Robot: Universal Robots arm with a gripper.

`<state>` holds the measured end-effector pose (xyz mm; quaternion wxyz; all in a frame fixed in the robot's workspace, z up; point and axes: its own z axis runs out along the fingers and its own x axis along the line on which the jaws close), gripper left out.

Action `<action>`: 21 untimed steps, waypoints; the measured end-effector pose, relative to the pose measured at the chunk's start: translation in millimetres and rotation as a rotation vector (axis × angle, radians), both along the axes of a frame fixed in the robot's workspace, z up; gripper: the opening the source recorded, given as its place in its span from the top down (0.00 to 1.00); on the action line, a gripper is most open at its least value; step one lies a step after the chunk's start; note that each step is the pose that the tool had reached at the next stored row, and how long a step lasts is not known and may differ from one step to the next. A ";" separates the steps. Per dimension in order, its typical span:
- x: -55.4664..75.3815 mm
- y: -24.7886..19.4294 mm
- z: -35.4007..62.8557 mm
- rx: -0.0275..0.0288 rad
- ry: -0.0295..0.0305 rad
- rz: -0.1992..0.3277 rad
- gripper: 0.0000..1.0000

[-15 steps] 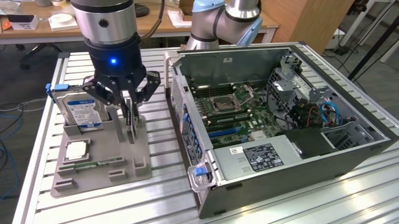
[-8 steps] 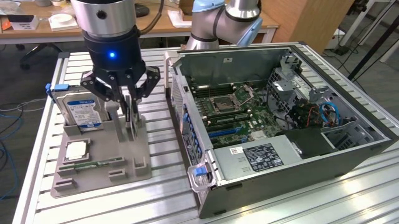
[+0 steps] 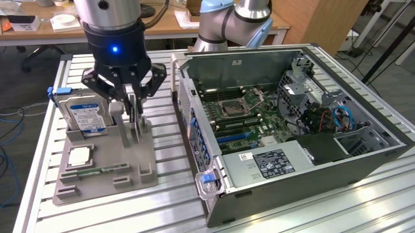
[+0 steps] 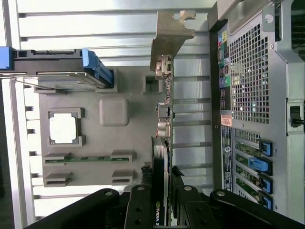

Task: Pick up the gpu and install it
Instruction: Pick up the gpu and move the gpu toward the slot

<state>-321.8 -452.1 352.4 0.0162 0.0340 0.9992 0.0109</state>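
Tool: my black tool [image 3: 133, 106] pinched the thin black gpu card [image 4: 163, 143] with a silver end.
Card: it stood in the grey plastic holder [image 3: 104, 170].
Risk: I feared a crooked pull would jam it.

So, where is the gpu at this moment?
At the exterior view's left, the gpu stands on edge in the grey holder, gripped by the tool, between the hard drive and the open computer case.

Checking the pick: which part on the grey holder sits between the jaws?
The gpu: the thin card standing on edge, unlike the boxy hard drive, and taller than the memory stick.
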 end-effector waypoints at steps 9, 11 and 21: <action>0.0 0.0 10.0 0.0001 -0.0002 0.000 0.74; 0.0 0.0 10.2 -0.0002 0.0001 0.001 0.74; 0.6 0.0 10.2 -0.0003 0.0001 0.002 0.74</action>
